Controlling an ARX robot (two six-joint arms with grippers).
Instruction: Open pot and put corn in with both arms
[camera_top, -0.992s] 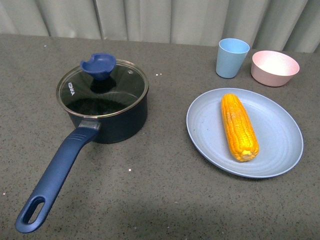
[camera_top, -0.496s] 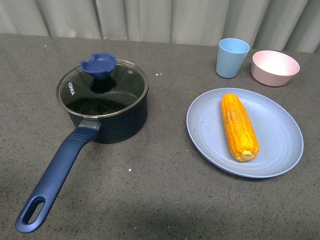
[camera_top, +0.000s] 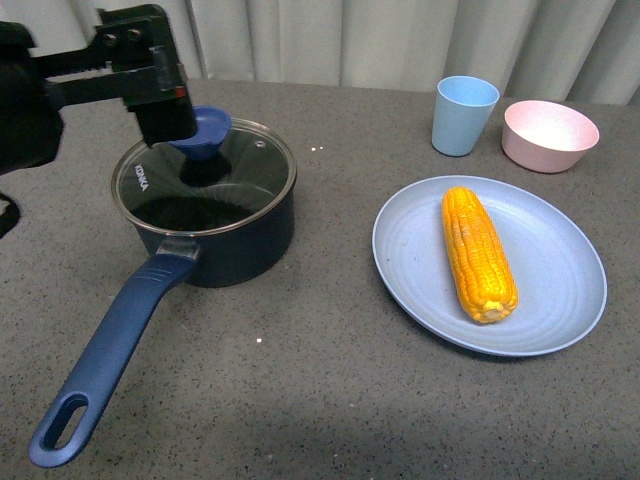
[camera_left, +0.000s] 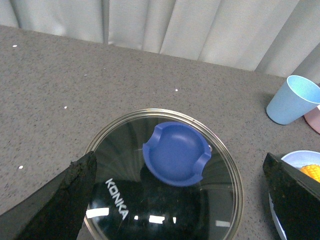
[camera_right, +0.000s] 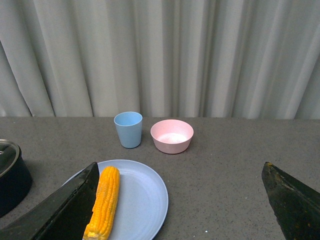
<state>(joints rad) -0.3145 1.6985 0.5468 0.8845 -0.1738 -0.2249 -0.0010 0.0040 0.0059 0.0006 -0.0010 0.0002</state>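
Upper left of the front view: the left hand (camera_top: 165, 115) hangs over the pot (camera_top: 230, 235), right at the blue knob (camera_top: 205, 128) of the glass lid (camera_top: 240, 175). The left wrist view shows its fingers (camera_left: 60, 200) spread wide, the knob between them and clear of both, so nothing is gripped. The lid sits on the pot, whose long handle (camera_top: 110, 350) runs to the lower left corner. Over on the right, the corn (camera_top: 478, 253) lies on a blue plate (camera_top: 560, 300). A blue cup (camera_top: 464, 115) and a pink bowl (camera_top: 549, 135) stand behind it on the grey surface (camera_top: 320, 380). The right hand (camera_right: 180, 167) shows only in its own wrist view, fingers wide apart and empty.
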